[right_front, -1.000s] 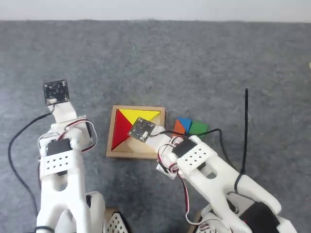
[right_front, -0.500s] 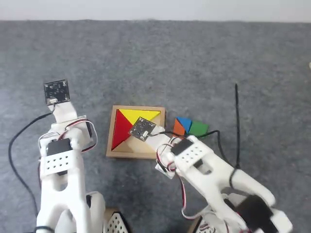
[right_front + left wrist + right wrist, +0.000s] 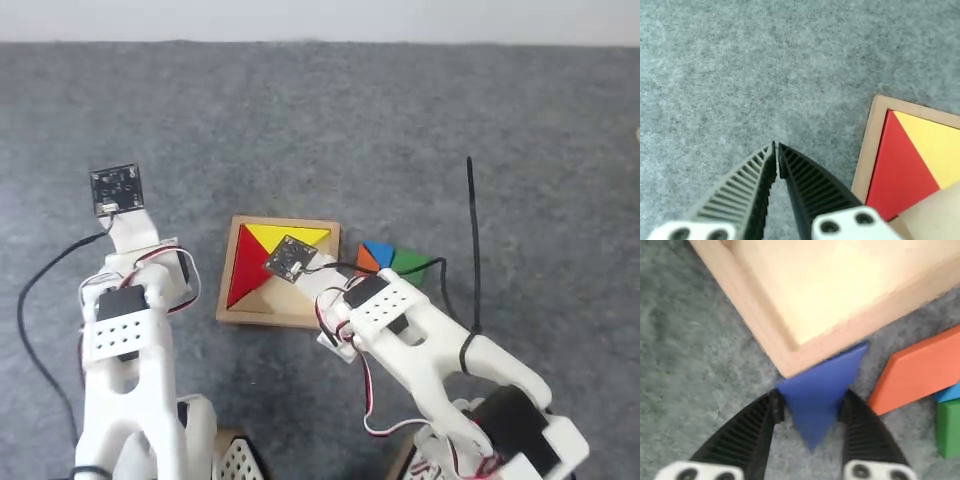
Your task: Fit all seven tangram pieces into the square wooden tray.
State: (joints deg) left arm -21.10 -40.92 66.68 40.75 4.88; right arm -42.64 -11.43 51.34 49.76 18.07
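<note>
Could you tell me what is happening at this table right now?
Two robot arms are working on a tangram. The right hand grips a blue triangle at an outer corner of the square wooden tray, not yet inside it. A red triangle and a yellow triangle already lie in the tray. An orange piece, a light blue piece and a green piece wait on the grey carpet beside it. The left hand hangs shut over the carpet on the tray's other side, holding nothing.
</note>
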